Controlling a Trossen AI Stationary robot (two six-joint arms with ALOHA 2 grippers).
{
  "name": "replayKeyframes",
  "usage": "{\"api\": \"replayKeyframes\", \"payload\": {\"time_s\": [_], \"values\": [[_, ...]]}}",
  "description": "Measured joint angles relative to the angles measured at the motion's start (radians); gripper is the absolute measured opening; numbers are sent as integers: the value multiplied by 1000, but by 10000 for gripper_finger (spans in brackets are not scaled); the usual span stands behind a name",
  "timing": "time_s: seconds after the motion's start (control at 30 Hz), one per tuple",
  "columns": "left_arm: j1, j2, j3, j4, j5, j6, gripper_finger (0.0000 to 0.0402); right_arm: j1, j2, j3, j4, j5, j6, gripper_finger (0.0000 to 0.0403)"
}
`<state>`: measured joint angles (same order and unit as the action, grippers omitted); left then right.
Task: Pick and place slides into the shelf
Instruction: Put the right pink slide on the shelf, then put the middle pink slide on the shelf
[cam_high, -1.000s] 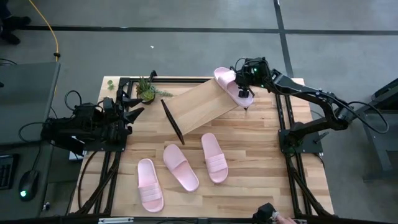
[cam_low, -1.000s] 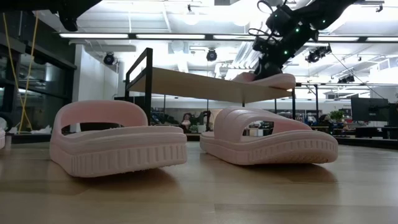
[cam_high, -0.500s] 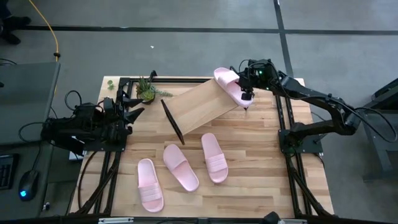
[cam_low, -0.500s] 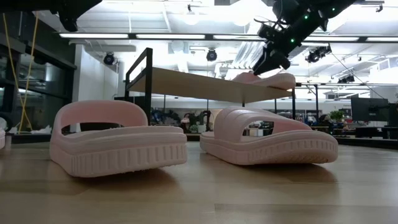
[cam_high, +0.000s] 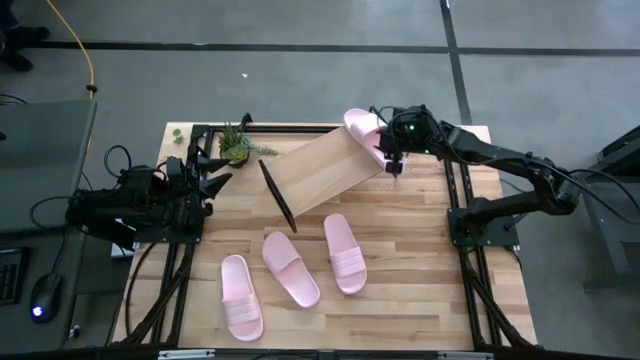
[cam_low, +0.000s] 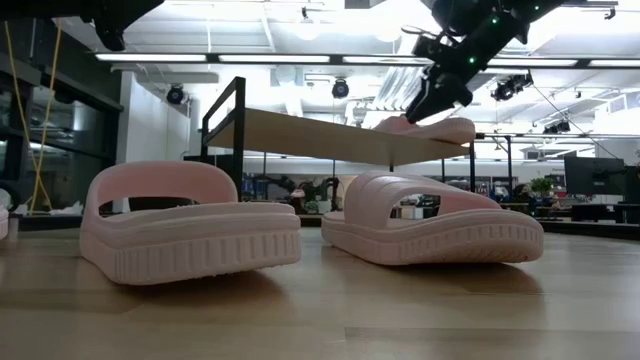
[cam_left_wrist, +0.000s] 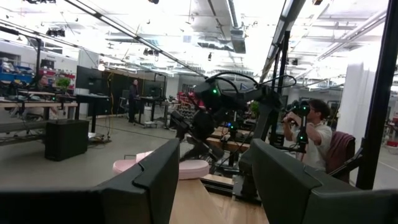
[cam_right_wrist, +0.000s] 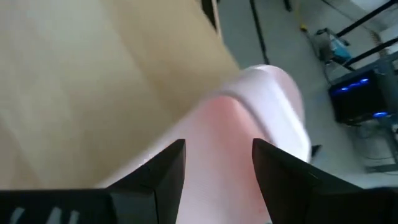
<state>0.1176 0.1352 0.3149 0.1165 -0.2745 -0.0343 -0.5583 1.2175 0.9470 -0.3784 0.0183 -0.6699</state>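
Note:
One pale pink slide (cam_high: 362, 135) lies sole down on the right end of the slanted wooden shelf (cam_high: 320, 172), its far end reaching past the board's edge. My right gripper (cam_high: 393, 160) hangs open at the right edge of this slide (cam_right_wrist: 249, 118), its fingers astride that edge. Three more slides (cam_high: 242, 310) (cam_high: 290, 268) (cam_high: 345, 252) lie soles down on the tabletop in front of the shelf. My left gripper (cam_high: 205, 178) waits open at the table's left edge.
A small green plant (cam_high: 237, 145) stands at the far left, beside the shelf's black frame (cam_high: 277, 195). Black arm mounts run along the table's left and right edges. Bare wood lies between the shelf and the right mount (cam_high: 480, 215).
My right gripper has risen a little at the slide on the shelf and drawn slightly toward the table's near edge, tipping less steeply, with its fingers still open. The slide has stayed where it lies on the shelf.

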Motion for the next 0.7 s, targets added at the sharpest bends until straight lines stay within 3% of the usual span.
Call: {"api": "replayKeyframes", "payload": {"time_s": [0.57,0.7], "values": [[0,0,0,0,0,-4,184,240,0,0,-7,0,177,177],[0,0,0,-18,40,-56,184,305,0,0,8,0,220,177]]}}
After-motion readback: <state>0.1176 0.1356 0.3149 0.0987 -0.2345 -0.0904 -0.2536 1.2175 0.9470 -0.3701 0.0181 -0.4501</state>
